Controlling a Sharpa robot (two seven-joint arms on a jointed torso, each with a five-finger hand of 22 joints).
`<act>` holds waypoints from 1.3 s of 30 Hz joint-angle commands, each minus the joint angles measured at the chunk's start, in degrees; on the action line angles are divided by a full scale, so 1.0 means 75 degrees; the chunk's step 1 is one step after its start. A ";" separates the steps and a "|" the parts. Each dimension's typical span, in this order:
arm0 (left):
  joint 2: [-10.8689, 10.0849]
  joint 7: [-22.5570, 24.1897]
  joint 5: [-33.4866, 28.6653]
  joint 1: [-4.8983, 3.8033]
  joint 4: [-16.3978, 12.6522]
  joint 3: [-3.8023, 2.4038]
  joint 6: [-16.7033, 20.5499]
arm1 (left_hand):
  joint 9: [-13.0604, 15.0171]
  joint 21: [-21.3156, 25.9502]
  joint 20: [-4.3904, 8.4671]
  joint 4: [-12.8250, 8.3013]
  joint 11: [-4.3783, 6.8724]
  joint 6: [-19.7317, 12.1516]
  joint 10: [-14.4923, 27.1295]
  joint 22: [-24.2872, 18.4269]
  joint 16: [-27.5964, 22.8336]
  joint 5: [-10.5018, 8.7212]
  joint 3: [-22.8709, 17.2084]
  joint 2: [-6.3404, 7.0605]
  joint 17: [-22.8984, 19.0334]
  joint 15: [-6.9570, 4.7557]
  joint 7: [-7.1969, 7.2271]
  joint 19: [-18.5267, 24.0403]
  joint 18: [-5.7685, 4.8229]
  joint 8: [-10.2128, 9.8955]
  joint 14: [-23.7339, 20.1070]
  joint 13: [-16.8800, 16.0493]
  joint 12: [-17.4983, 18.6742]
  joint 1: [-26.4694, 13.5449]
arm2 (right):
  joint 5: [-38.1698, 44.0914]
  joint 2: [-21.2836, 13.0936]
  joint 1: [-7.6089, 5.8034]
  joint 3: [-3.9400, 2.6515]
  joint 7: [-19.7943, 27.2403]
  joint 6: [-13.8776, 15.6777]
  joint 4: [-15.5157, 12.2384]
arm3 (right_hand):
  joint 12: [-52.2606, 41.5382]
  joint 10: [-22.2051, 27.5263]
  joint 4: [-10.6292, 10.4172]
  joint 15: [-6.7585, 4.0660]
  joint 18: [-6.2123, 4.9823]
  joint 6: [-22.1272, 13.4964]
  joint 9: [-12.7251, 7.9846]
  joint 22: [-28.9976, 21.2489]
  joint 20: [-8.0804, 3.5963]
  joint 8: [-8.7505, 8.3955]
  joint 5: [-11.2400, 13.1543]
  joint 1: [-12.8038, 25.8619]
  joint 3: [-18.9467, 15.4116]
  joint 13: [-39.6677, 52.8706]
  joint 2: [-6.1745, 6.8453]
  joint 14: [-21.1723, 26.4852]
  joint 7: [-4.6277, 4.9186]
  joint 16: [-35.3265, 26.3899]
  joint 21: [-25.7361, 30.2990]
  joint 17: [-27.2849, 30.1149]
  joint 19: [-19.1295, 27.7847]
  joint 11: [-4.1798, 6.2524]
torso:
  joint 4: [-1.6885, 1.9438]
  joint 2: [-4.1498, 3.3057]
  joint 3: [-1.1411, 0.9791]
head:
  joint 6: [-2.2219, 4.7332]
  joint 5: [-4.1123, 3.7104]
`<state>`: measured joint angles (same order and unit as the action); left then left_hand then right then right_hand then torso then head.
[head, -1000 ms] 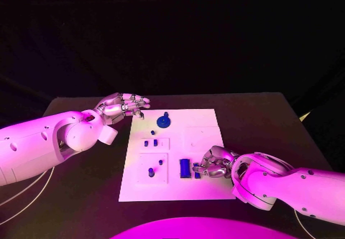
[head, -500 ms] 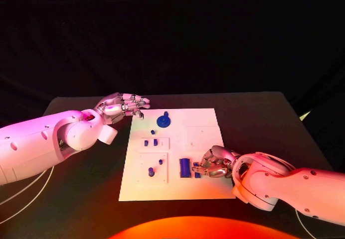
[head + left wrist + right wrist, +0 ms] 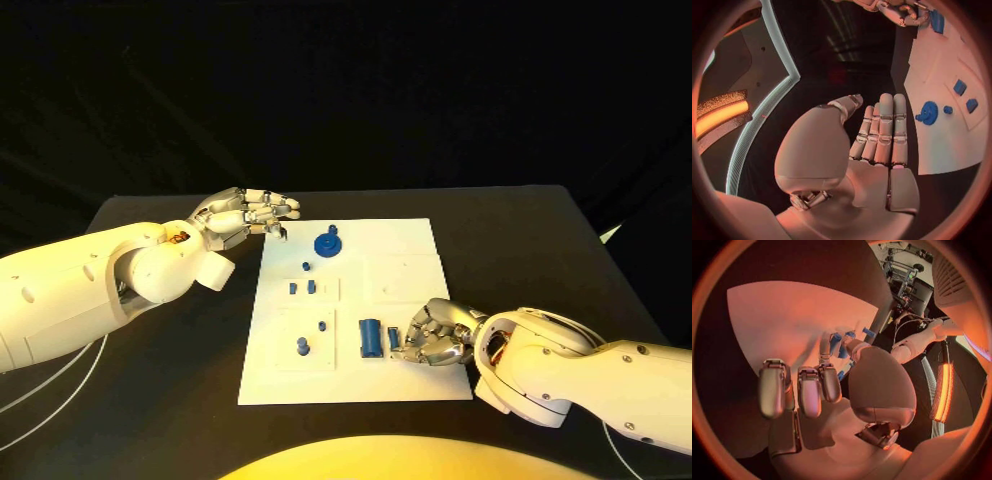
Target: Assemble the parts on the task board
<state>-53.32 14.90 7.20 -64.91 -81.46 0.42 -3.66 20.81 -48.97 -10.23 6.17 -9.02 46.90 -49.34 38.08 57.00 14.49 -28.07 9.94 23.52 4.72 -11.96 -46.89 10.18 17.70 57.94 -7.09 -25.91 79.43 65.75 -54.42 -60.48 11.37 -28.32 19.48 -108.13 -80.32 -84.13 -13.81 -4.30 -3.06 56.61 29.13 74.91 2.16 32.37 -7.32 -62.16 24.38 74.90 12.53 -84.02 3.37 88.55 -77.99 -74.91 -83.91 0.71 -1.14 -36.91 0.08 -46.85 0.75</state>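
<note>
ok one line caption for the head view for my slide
Right hand works at small blue parts near the white task board's front edge, while the left hand hovers beside its far corner, holding nothing.

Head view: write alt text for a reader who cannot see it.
A white task board lies on a black table, bearing small blue parts. The right hand is above the board's near right side; the left hand hovers beside its far left corner.

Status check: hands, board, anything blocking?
Left hand empty, fingers straight, off the white task board's far-left corner. Right hand curled beside the long blue part; hold unclear. Nothing blocking.
</note>
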 commanded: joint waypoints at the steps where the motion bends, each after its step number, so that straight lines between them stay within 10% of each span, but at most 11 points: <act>1: 0.0017 0.0020 0.0024 -0.0004 -0.0005 -0.0005 -0.0056 | 0.0005 0.0043 -0.0001 0.0022 0.0007 -0.0066 0.0034 -0.0012 -0.0035 -0.0009 -0.0029 -0.0045 0.0007 -0.0014 -0.0091 -0.0031 0.0036 0.0026 -0.0044 0.0011 -0.0034 0.0047 | 0.0010 -0.0014 0.0010 0.0001 0.0167 -0.0393 0.0009 | -0.0008 -0.0163 0.0003 0.0005 0.0116 -0.0063 0.0008 0.1625 -0.0016 0.0026 -0.0021 -0.0053 -0.0046 0.1189 0.0013 -0.0719 -0.0011 0.0032 0.0004 -0.1640 -0.0327 0.0015 | 0.0012 -0.0008 0.0005 | 0.0006 -0.0003; 33: 0.0036 0.0067 0.0058 -0.0004 0.0064 -0.0005 -0.0010 | 0.0006 0.0046 -0.0001 0.0027 0.0008 -0.0066 0.0036 -0.0013 -0.0033 -0.0009 -0.0032 -0.0054 0.0008 -0.0013 -0.0088 -0.0035 0.0037 0.0032 -0.0043 0.0014 -0.0039 0.0056 | -0.0046 0.0171 0.0031 0.0000 0.0180 -0.0206 0.0365 | 0.0047 -0.0140 0.0133 -0.0015 0.0101 -0.0082 0.0009 0.1605 -0.0030 0.0021 -0.0058 -0.0401 -0.0062 0.1158 -0.0174 -0.0710 -0.0035 0.0013 0.0086 -0.1598 -0.0299 0.0038 | 0.0012 0.0004 0.0006 | 0.0026 0.0026; 39: 0.0020 0.0154 0.0181 -0.0004 -0.0059 -0.0004 0.0012 | 0.0008 0.0103 -0.0015 0.0031 0.0015 -0.0081 0.0021 -0.0043 -0.0024 -0.0075 0.0171 0.0212 0.0014 -0.0009 -0.0081 -0.0036 0.0034 0.0051 -0.0042 0.0010 -0.0086 -0.0026 | -0.0780 -0.0186 -0.0168 0.0000 0.0913 0.0182 0.0168 | 0.0375 0.0046 0.0072 0.0064 -0.0012 -0.0306 -0.0065 0.1441 0.0023 -0.0143 -0.0033 -0.0355 -0.0278 0.0959 -0.0010 -0.0614 0.0094 -0.0186 0.0758 -0.1187 -0.0078 -0.0068 | -0.0012 0.0024 0.0061 | 0.0087 -0.0010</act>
<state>-53.30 14.96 7.78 -64.91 -81.51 0.42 -3.53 20.81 -48.53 -10.22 6.35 -9.01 46.58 -49.35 37.82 57.00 14.18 -27.09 10.98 23.53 4.72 -11.89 -46.89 10.18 17.70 57.94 -7.05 -26.30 79.21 63.74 -55.53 -61.42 11.43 -26.15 18.70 -106.53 -77.80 -83.95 -13.13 -4.30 -3.06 54.68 28.74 74.92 2.16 31.49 -7.54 -65.16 22.67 74.93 11.78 -84.02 4.03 87.36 -72.82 -74.95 -83.91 0.53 -1.09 -36.83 0.28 -46.36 0.80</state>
